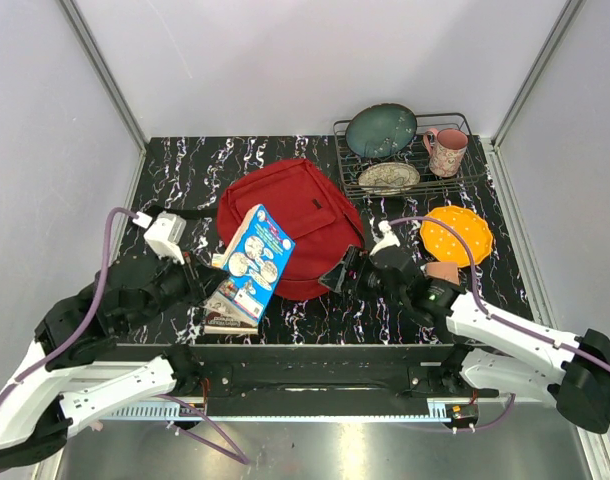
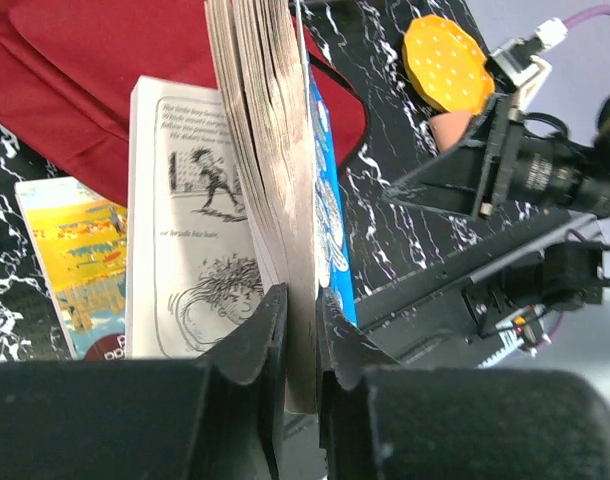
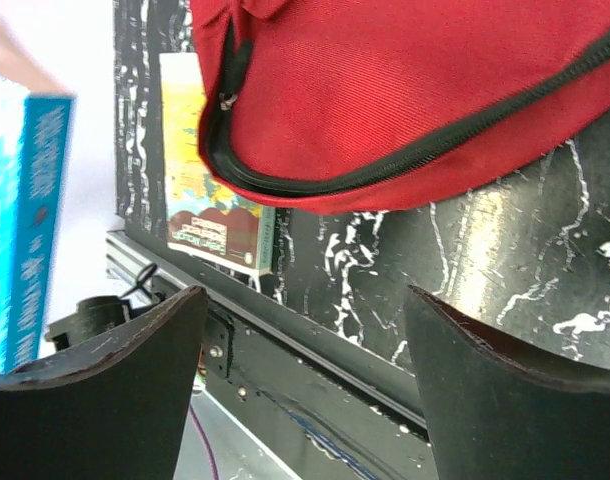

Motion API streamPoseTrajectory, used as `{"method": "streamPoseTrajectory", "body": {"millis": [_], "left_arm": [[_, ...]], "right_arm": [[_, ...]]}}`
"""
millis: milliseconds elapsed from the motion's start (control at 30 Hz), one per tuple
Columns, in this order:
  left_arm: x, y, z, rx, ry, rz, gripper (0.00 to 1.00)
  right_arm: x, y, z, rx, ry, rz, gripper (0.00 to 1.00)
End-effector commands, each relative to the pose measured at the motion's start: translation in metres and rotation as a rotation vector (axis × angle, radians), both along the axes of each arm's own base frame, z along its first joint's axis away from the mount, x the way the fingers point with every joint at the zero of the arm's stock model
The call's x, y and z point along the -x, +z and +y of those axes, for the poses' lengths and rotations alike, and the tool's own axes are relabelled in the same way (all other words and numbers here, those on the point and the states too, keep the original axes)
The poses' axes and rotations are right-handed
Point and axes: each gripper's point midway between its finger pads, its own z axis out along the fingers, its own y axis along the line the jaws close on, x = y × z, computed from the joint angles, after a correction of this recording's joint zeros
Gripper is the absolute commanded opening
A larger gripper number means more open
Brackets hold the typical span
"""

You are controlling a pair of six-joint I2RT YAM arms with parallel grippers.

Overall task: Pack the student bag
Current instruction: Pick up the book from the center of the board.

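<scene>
The left claw (image 2: 300, 330) pinches the blue book's (image 1: 257, 258) lower edge, pages fanning, while the right claw (image 3: 303, 300) hangs spread beside the red bag (image 1: 290, 215) lying mid-table (image 1: 185, 170); its zip (image 3: 225, 160) looks barely parted, so the book may snag or slip.

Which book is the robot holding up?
The blue book, clamped in the left gripper; the yellow-and-maroon book lies flat by the red bag.

Robot lab cell: white panel walls (image 1: 315, 60), alu posts (image 1: 100, 70), marble-look tabletop (image 1: 185, 170), L arm (image 1: 95, 390) + R arm (image 1: 505, 325) on front rail (image 1: 315, 375).
</scene>
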Motion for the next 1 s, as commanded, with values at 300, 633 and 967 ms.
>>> {"method": "streamPoseTrajectory", "body": {"millis": [300, 633, 967], "left_arm": [[-0.07, 0.046, -0.059, 0.192, 0.091, -0.235, 0.0], [-0.07, 0.049, -0.076, 0.246, 0.042, -0.249, 0.0], [-0.069, 0.031, -0.078, 0.261, 0.044, -0.231, 0.0]], "right_arm": [[-0.018, 0.107, 0.062, -0.417, 0.079, -0.134, 1.0], [-0.031, 0.104, 0.11, -0.671, 0.211, -0.084, 1.0], [-0.03, 0.128, 0.124, -0.827, 0.305, -0.125, 0.98]]}}
